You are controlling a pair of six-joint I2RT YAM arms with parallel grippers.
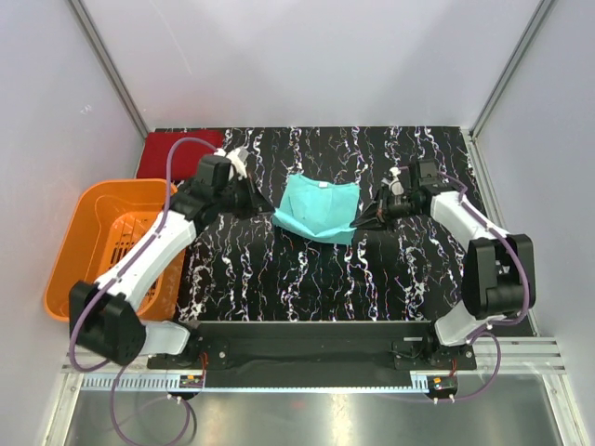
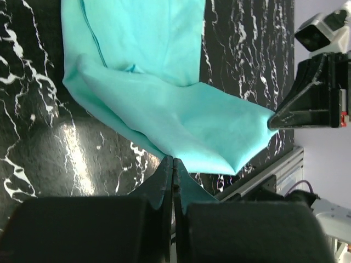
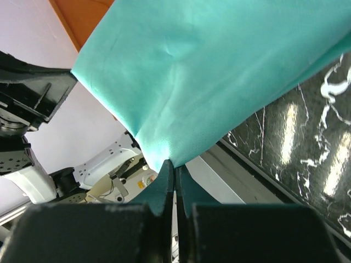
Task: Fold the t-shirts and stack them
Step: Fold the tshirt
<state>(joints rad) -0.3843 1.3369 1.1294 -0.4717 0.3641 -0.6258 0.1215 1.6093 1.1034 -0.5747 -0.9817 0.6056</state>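
Basket point(image 1: 65, 251) sits off the worktop's point(image 1: 279, 279) left edge, with the red shirt point(image 1: 172, 149) flat at the far left corner. Left gripper point(image 2: 173, 164) is closed, pinching a corner of the teal shirt point(image 1: 321, 209). The shirt hangs mid-worktop between both arms, already partly doubled, its far part seemingly resting on the surface. Right gripper point(image 3: 174, 167) is closed too, pinching the opposite corner. Probably mid-fold. To do it well: move both pinches together and level, hold the cloth taut without stretching it, lay edge squarely on edge, and release only once it lies flat.
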